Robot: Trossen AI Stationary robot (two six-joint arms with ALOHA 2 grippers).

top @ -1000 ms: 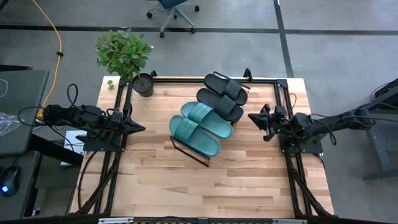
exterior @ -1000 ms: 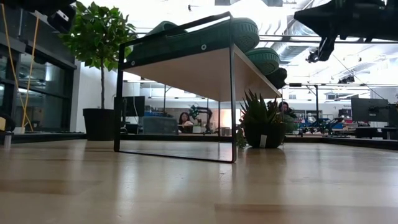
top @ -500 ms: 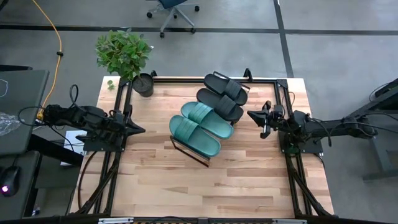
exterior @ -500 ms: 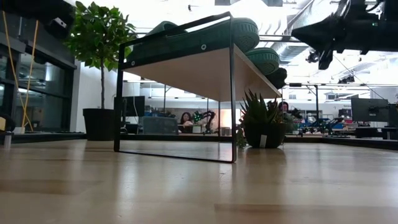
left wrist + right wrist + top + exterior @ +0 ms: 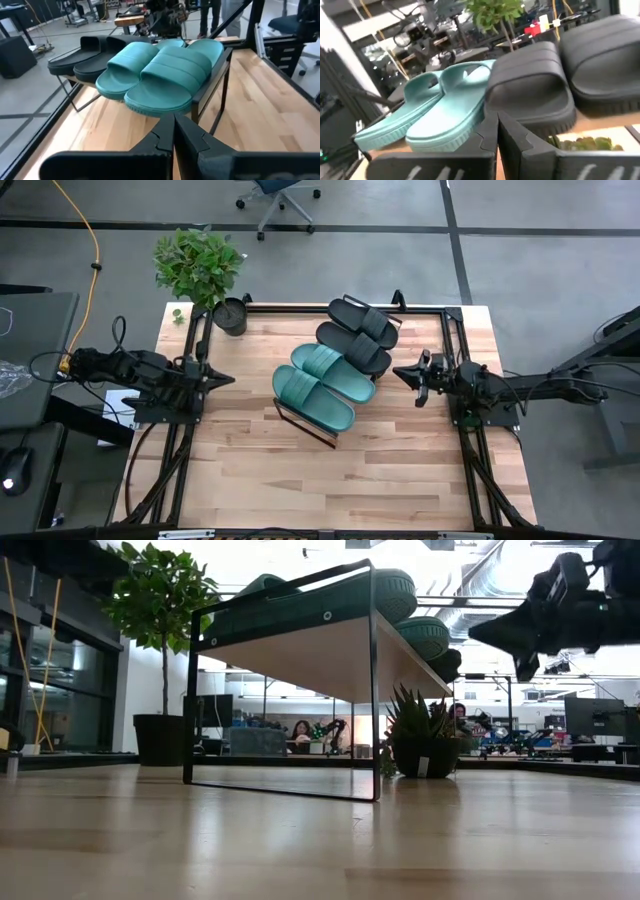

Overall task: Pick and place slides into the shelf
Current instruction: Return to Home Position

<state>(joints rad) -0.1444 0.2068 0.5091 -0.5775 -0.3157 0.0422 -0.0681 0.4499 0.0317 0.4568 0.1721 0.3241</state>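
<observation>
All the slides lie side by side on the slanted shelf [image 5: 303,423] in the middle of the table. Two are teal [image 5: 313,398] [image 5: 333,373] and two are black [image 5: 353,347] [image 5: 364,320]. They rest on their soles. The low view shows the shelf's underside [image 5: 320,655] with the slides' soles above it. My left gripper [image 5: 229,380] is shut and hovers left of the shelf, pointing at the teal slides [image 5: 160,75]. My right gripper [image 5: 397,370] is shut and hovers right of the shelf, close to the black slides [image 5: 535,85].
A potted plant [image 5: 230,315] stands at the table's far left corner. Dark metal rails [image 5: 455,330] run along the table's left, right and far edges. Bare tabletop [image 5: 330,480] lies between the shelf and the near edge.
My right gripper has come down and shifted slightly toward the shelf, with its arm settling lower over the table's right side. The slides and the shelf have stayed where they were.
</observation>
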